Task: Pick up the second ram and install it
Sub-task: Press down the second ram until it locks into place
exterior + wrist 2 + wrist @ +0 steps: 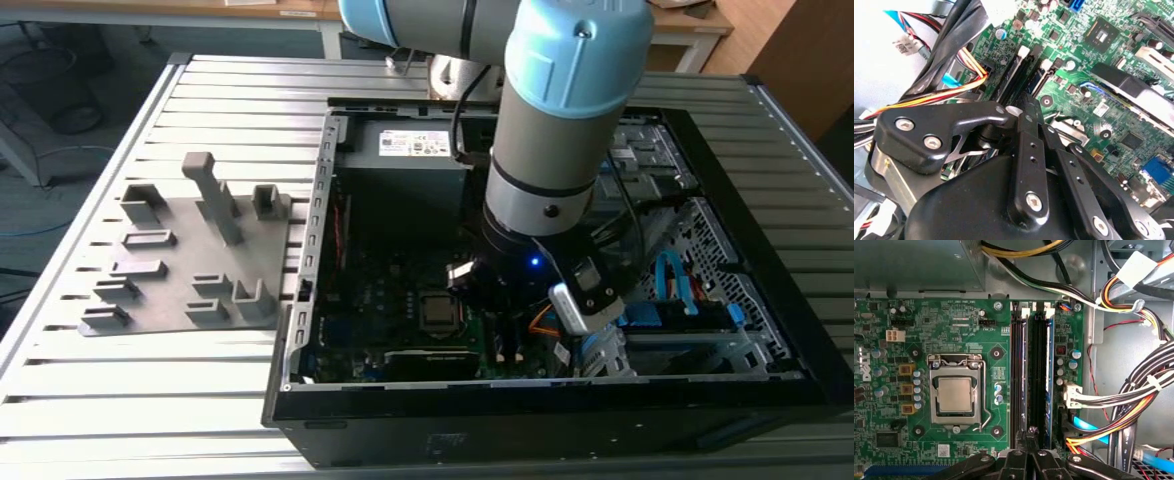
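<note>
Gripper point(1027, 432) is low inside the open computer case point(534, 398), over the end of the memory slots point(1030, 365). Fingers point(1026, 117) are pressed together, with nothing visible pinched between them in either wrist view.

Second ram point(1050, 355): the best match is a thin blue-green board edge standing upright along the slot row farthest from the processor socket point(956, 395). It lies just beside the fingertips' line, not between them. It is seen edge-on, no chips show, so the identification is unsure.

Hidden or cut off:
- In the exterior view the arm point(554, 150) covers the slot area and most of the gripper.
- Fingertip contact with the board can't be made out — the near ends of the slots are masked by the gripper body.
- A cable bundle point(1139, 390) crosses the case beside the motherboard.

Writing: a white label point(414, 143) on the power supply and white lettering on the motherboard.

Grey holder tray point(187, 290) sits on the slatted table point(240, 90), well apart from the gripper.
</note>
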You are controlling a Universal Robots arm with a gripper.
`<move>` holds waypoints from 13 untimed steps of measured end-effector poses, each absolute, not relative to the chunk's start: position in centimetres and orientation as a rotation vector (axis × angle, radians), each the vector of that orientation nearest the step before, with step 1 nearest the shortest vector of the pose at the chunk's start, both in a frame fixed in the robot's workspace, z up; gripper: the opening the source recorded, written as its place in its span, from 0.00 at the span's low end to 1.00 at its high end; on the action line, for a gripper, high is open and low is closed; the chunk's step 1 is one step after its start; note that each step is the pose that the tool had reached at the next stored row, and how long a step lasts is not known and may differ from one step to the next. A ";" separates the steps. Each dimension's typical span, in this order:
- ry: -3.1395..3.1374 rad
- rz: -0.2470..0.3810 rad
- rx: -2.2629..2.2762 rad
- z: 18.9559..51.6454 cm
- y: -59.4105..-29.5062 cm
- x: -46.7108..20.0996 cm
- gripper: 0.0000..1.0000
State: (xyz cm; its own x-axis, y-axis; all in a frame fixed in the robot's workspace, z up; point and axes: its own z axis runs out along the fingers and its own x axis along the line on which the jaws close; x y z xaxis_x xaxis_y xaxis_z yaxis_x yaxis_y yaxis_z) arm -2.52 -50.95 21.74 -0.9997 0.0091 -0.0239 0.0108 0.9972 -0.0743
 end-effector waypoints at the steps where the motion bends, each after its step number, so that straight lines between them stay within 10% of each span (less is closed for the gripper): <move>1: 3.116 -0.116 0.015 21.7 -51.0 -2.5 0.10; 13: 3.116 -0.118 0.015 23.1 -49.8 -2.5 0.10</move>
